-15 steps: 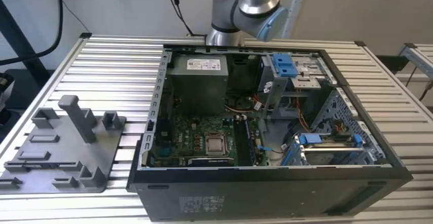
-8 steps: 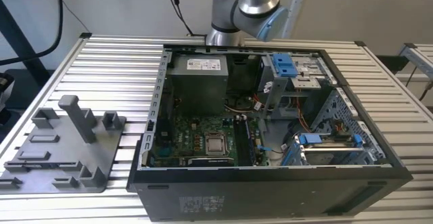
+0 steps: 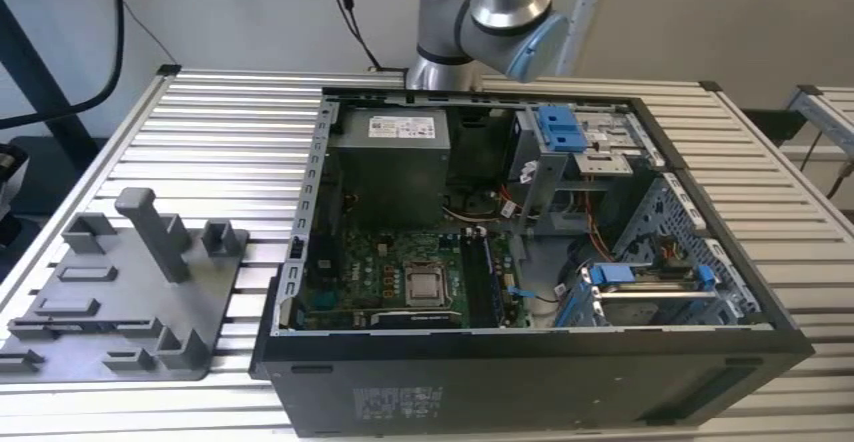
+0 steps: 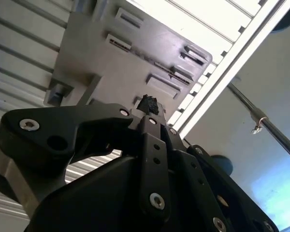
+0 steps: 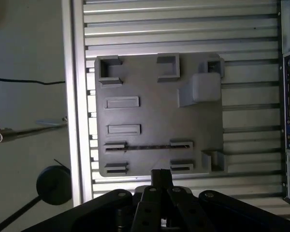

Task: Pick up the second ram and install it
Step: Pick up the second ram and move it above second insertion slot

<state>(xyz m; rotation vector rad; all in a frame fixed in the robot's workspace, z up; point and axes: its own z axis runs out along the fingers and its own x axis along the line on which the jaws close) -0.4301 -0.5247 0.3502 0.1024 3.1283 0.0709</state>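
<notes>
The second ram (image 5: 147,146) stands on edge in the grey fixture tray (image 5: 150,92), held between two of its slotted holders. The gripper (image 5: 159,175) hangs above the tray's edge, near the ram but not touching it, with its fingertips pressed together and nothing between them. The open computer case (image 3: 534,382) sits just beside the tray.

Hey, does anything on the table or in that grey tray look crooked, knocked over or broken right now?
Nothing stands out. The grey tray lies flat on the slatted table. The second ram stands on edge, straight between its two holders. The computer case lies open, with nothing spilled around it.
</notes>
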